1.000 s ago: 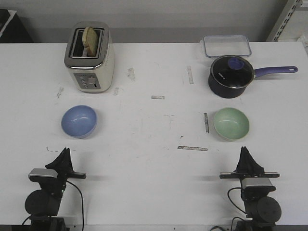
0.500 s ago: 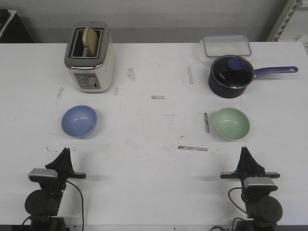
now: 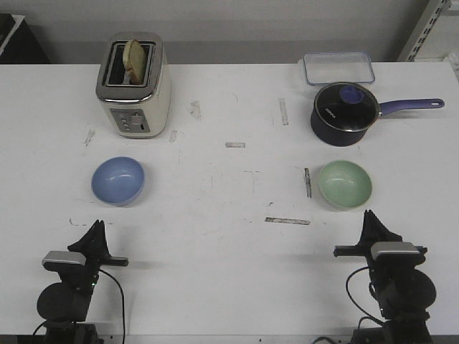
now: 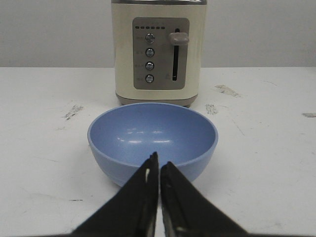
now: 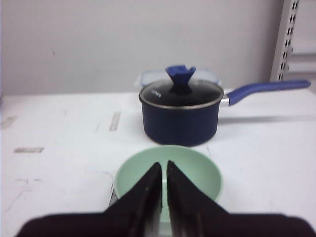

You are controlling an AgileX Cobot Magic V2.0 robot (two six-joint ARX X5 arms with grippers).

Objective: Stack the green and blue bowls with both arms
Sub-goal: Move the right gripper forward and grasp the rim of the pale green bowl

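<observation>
- A wide white tabletop [image 3: 229,107] fills the front view, scuffed with grey marks and short strips of tape; a plain grey wall runs behind it, and a pale metal shelf upright [image 3: 423,29] stands at 1 o'clock.
- A cream and chrome toaster [image 3: 133,84] stands at 11 o'clock with a slice of bread [image 3: 134,61] upright in its slot. The left wrist view shows its lever and four round buttons; no writing on it can be read.
- A dark blue saucepan [image 3: 344,113] with a glass lid, blue knob and long purple handle stands at 2 o'clock. A small white brand mark shows at the left of it, too small to read.
- A clear, shallow plastic container [image 3: 337,69] lies just behind the saucepan.
- The blue bowl [image 3: 117,180], small, round, smooth and light periwinkle, sits upright and empty at 9 o'clock from the tabletop's centre, in front of the toaster.
- The green bowl [image 3: 345,184], the same size, pale mint, upright and empty, sits at 3 o'clock, in front of the saucepan. The two bowls are well apart.
- The left end effector [image 3: 95,231], black, at 7 o'clock, points at the blue bowl without touching it; its fingers are pressed together, holding nothing.
- The right end effector [image 3: 371,221], black, at 5 o'clock, is near the green bowl; its fingers are likewise closed on nothing.
</observation>
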